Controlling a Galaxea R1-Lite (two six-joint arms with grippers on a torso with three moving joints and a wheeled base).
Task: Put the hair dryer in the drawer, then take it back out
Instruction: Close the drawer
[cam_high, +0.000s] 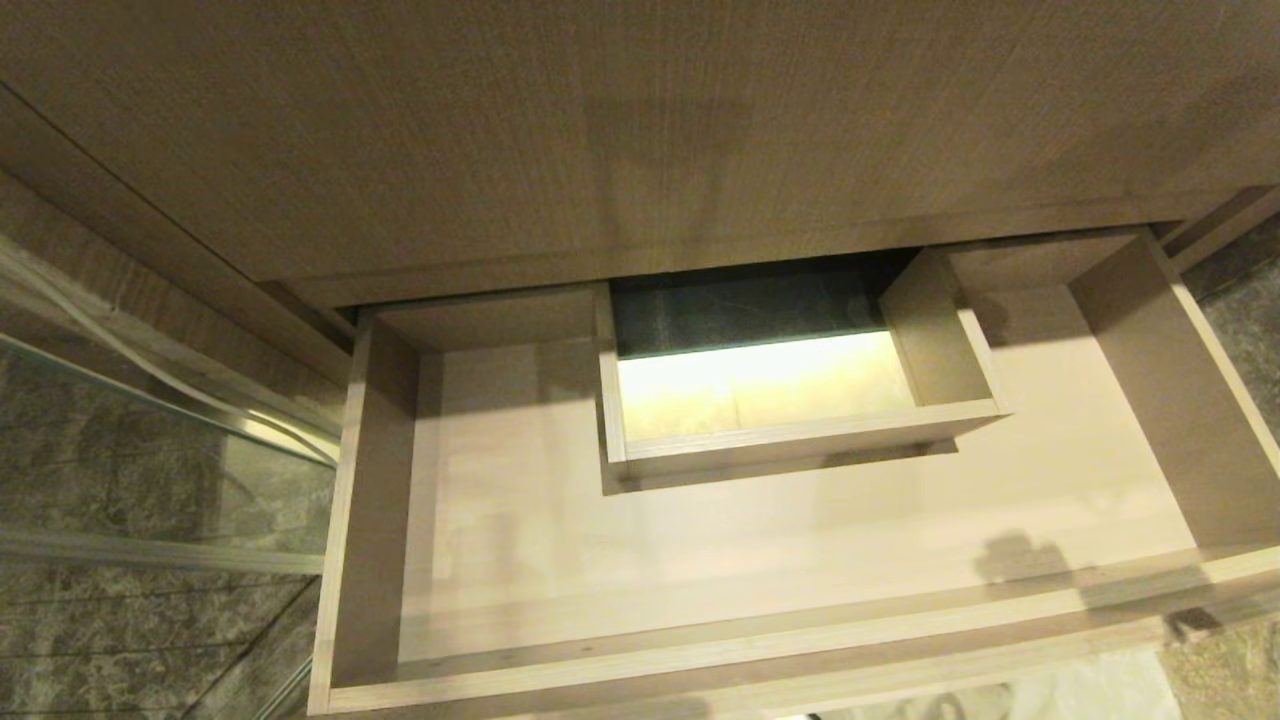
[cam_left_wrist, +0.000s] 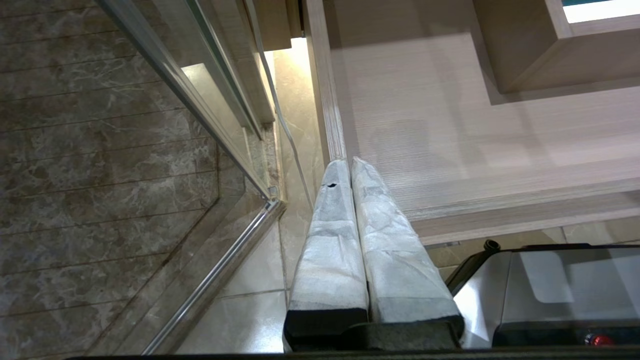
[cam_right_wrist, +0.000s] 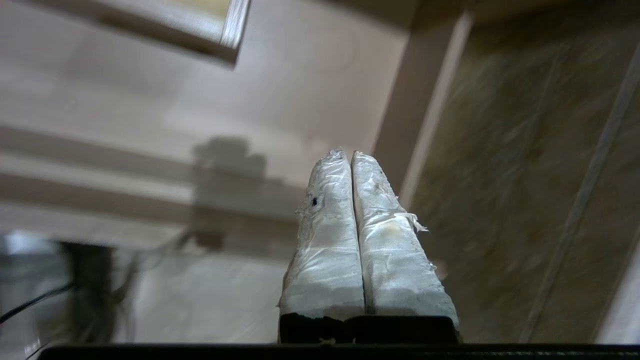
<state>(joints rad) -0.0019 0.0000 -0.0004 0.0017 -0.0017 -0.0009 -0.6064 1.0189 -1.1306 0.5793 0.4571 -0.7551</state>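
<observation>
Marble-tiled floor (cam_high: 120, 470) and glass panel (cam_high: 150, 400) at nine o'clock of the pulled-out drawer (cam_high: 360, 500). Boxed cut-out (cam_high: 790, 440) at twelve o'clock inside. No hair dryer seen. No readable writing. Left gripper (cam_left_wrist: 348, 162) clenched, empty, over the drawer's corner. Right gripper (cam_right_wrist: 347, 154) clenched, empty, over the drawer's side wall.

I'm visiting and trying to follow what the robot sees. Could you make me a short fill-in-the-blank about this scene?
1. The wooden drawer stands pulled ____.
2. The hair dryer is ____ in any view.
3. The left tool has its padded fingers pressed ____.
4. The boxed cut-out sits toward the ____ of the drawer.

Missing words: open; not visible; together; back
</observation>
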